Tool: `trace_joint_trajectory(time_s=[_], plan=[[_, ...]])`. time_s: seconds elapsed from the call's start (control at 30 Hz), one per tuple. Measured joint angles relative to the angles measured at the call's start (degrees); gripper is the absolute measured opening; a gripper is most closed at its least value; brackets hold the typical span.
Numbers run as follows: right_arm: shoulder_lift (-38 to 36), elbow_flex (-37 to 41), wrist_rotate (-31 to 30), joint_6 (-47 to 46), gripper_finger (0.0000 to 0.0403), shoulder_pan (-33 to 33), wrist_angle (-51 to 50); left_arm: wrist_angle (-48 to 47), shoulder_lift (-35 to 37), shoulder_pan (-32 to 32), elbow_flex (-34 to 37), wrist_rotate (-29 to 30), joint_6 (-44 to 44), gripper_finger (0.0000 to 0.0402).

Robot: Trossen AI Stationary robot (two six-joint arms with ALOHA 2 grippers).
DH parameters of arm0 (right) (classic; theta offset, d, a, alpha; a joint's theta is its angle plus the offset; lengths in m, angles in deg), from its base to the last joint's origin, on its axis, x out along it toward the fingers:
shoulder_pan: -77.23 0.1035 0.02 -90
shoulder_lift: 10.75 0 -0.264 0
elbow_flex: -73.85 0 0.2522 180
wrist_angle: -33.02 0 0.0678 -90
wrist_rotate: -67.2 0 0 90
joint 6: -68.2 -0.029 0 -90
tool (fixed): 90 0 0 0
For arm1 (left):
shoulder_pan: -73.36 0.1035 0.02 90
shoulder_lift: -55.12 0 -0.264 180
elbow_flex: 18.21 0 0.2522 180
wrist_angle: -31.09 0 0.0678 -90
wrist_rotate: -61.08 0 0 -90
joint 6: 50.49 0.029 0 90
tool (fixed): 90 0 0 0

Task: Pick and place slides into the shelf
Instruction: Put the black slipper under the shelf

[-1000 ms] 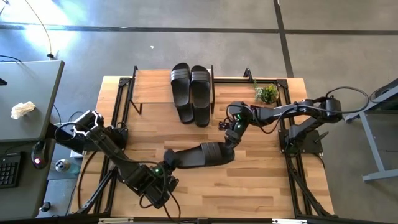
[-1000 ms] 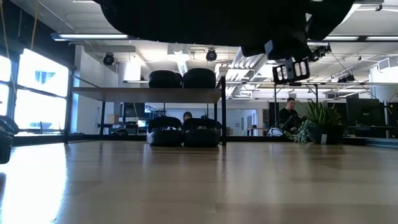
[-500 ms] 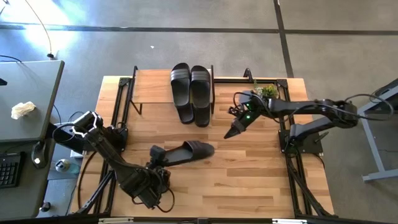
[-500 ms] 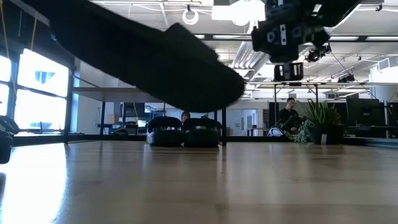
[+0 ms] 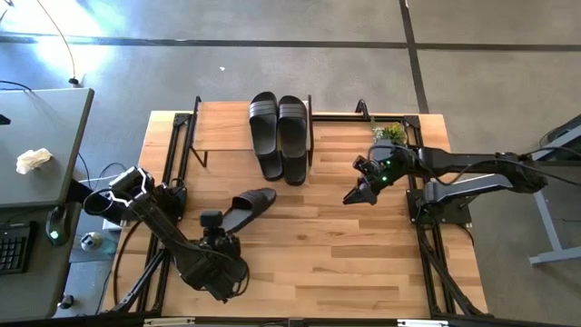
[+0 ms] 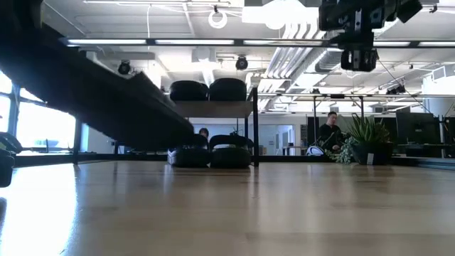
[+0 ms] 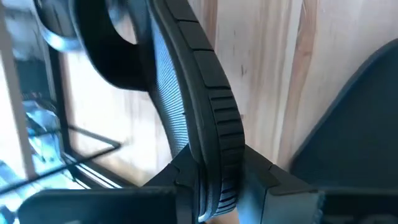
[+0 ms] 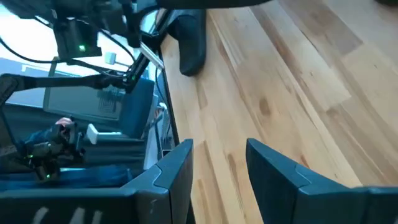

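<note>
High view: left gripper (image 5: 215,234) clamped on the heel end of one slide (image 5: 247,204), toe aimed away from the gripper toward the shelf (image 5: 222,127), presumably so the sandal can go in toe first. Ahead of that toe, two more slides (image 5: 279,136) lying side by side across the shelf's right end, heels sticking out past the board toward the gripper; bare board left of them, the tabletop under it likely the slot for the carried one. Right gripper (image 5: 355,195) well off to the carried slide's far side, empty, hanging over bare tabletop (image 5: 363,263) with a small potted plant (image 5: 390,136) just behind it. Low view: carried slide (image 6: 92,89) as a dark slanted bar held clear above the table, sloping down toward the shelf (image 6: 213,108); on top of the board, a pair of slides (image 6: 208,90); under it, a second pair (image 6: 210,151) on the tabletop between the legs. Right gripper (image 6: 358,57) hanging high, beside the plant (image 6: 362,139); a person seated in the room beyond. Left wrist view: ridged sole edge of the slide (image 7: 208,118) pinched between the two fingers (image 7: 186,177), strap loop curving away from them. Right wrist view: fingers (image 8: 168,171) parted with nothing but wood planks between them.
</note>
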Motion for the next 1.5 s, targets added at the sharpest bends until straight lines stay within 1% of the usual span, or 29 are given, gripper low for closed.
trace_joint_trajectory(time_s=[0.17,0.27,0.33,0.4,0.5,0.6,0.77,0.83,0.9,1.1,1.2,1.3,1.4,1.5], plan=[[-2.12,0.02,-2.69,0.13,0.0138,2.30,-1.52,0.13,-0.76,0.46,-0.01,-3.10,-7.50,0.0049],[-2.35,0.02,-3.56,0.40,0.0138,3.72,-1.88,-0.03,-0.71,0.56,0.03,-7.41,-13.81,0.0049],[-2.34,0.02,-3.62,0.49,0.0138,4.49,-2.35,-0.02,-1.41,0.79,-0.01,-8.74,-17.18,0.0049],[-2.14,0.02,-3.68,1.49,0.0138,5.30,-2.37,-0.01,-1.97,0.72,-0.01,-9.53,-20.28,0.0049],[-2.13,0.02,-4.10,2.88,0.0138,6.26,-2.97,0.21,-3.30,0.84,0.41,-9.50,-22.23,0.0049],[-2.13,0.02,-4.75,4.15,0.0138,7.08,-3.18,0.07,-4.41,1.71,2.94,-9.61,-23.91,0.0049],[-2.13,0.02,-5.38,6.29,0.0138,8.34,-3.62,-0.17,-4.55,4.43,11.21,-12.36,-27.82,0.0049],[-2.13,0.02,-5.89,6.79,0.0138,8.78,-3.67,-0.17,-4.55,5.84,13.70,-12.44,-27.54,0.0052],[-2.13,0.02,-6.44,7.10,0.0138,9.14,-3.75,0.00,-4.53,7.16,15.38,-11.86,-25.14,0.0057],[-2.13,0.04,-6.84,7.48,0.0138,10.24,-4.01,2.50,-4.49,10.04,18.21,-6.44,-19.16,0.0050],[-2.13,0.07,-7.66,7.52,0.0138,10.74,-4.01,3.12,-4.49,12.40,20.17,-6.16,-18.82,0.0050],[-2.11,0.07,-8.01,7.72,0.0138,11.04,-3.99,4.75,-4.49,15.20,22.35,-6.18,-18.26,0.0059],[-2.11,0.07,-8.64,7.78,0.0138,11.10,-4.01,7.97,-4.49,17.93,23.87,-5.26,-15.81,0.0063],[-2.11,0.09,-8.72,7.78,0.0138,11.10,-4.00,10.23,-4.49,20.79,25.05,-3.73,-13.06,0.0058]])
